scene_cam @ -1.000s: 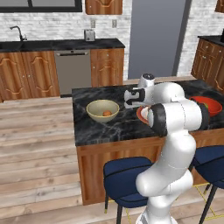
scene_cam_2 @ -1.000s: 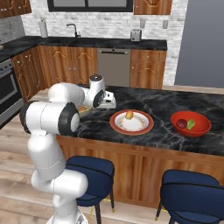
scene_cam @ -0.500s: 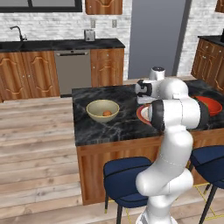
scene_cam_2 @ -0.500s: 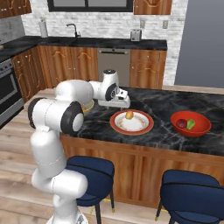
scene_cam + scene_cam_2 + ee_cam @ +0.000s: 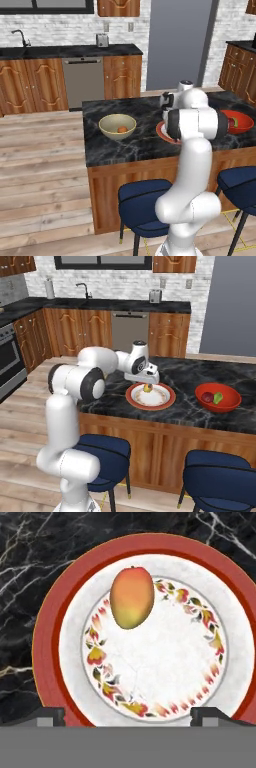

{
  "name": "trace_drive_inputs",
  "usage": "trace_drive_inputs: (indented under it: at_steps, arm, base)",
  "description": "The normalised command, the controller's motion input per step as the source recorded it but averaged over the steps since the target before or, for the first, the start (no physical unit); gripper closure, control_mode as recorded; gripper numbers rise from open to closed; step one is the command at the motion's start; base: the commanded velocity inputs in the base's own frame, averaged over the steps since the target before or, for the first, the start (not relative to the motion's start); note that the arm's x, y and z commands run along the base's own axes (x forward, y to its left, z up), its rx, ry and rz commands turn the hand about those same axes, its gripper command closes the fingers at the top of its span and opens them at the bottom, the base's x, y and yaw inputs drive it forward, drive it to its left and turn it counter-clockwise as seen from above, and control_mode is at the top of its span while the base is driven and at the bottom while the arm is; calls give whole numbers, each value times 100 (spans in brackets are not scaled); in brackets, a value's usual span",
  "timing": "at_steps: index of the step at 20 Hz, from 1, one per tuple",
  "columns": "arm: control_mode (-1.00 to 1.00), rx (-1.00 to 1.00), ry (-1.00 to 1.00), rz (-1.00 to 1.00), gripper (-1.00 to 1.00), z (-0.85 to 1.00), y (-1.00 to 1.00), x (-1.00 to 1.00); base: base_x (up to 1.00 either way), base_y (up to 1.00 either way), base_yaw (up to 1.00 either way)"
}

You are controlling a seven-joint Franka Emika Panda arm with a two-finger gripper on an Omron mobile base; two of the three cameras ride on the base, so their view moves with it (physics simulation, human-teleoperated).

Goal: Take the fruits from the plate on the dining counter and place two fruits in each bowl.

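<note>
One yellow-orange fruit (image 5: pixel 131 597) is lying on the plate (image 5: pixel 52 642), toward the upper left of the hand view. The gripper (image 5: pixel 127 714) is hovering over that plate with its jaws spread wide, pinching nothing. In the right base view, two fruits, one dark red (image 5: pixel 207 397) and one green (image 5: pixel 218 398), are sitting in the red bowl (image 5: pixel 218 406) at right centre. In the left base view, one orange fruit (image 5: pixel 122 129) is resting in the beige bowl (image 5: pixel 108 126), left of centre on the dining counter (image 5: pixel 134 144).

We see even, bright, rendered light with no hard shadows. The base views look soft and coarse. The hand view is sharp on the plate (image 5: pixel 140 642), without glare.
</note>
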Motion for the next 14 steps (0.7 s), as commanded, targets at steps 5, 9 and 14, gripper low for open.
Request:
trace_drive_inputs:
  at_steps: [5,9,14]
  arm:
    - [-100,2,0,0,-100,-32,-3,51]
    - [-100,3,2,0,-100,-25,-21,21]
    - [-100,1,3,0,-100,-21,-5,26]
  base:
    - [0,0,0]
    - [0,0,0]
    - [0,0,0]
